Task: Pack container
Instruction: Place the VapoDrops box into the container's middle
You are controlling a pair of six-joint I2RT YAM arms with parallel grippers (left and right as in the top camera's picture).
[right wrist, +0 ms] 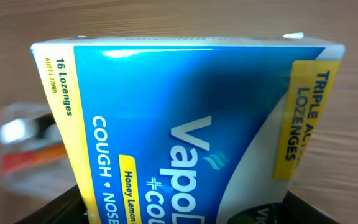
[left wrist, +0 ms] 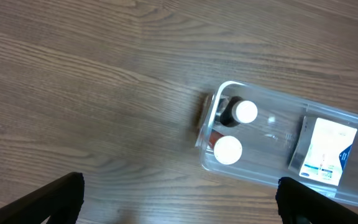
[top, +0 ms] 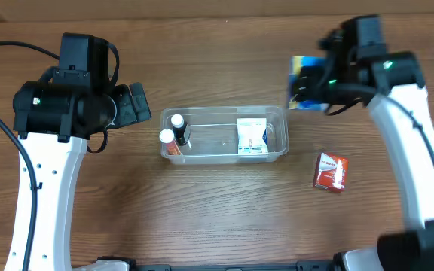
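Note:
The clear container (top: 277,147) sits mid-table, holding two white-capped bottles (top: 176,121) at its left end and a white-and-blue box (top: 252,137) at its right. It also shows in the left wrist view (left wrist: 272,177) with the bottles (left wrist: 229,149). My right gripper (top: 301,84) is shut on a blue-and-yellow lozenge box (right wrist: 191,124), held above the table just beyond the container's far right corner. My left gripper (left wrist: 179,199) is open and empty, left of the container.
A small red-and-white box (top: 330,171) lies on the wooden table right of the container. The arms' white links run down both sides of the table.

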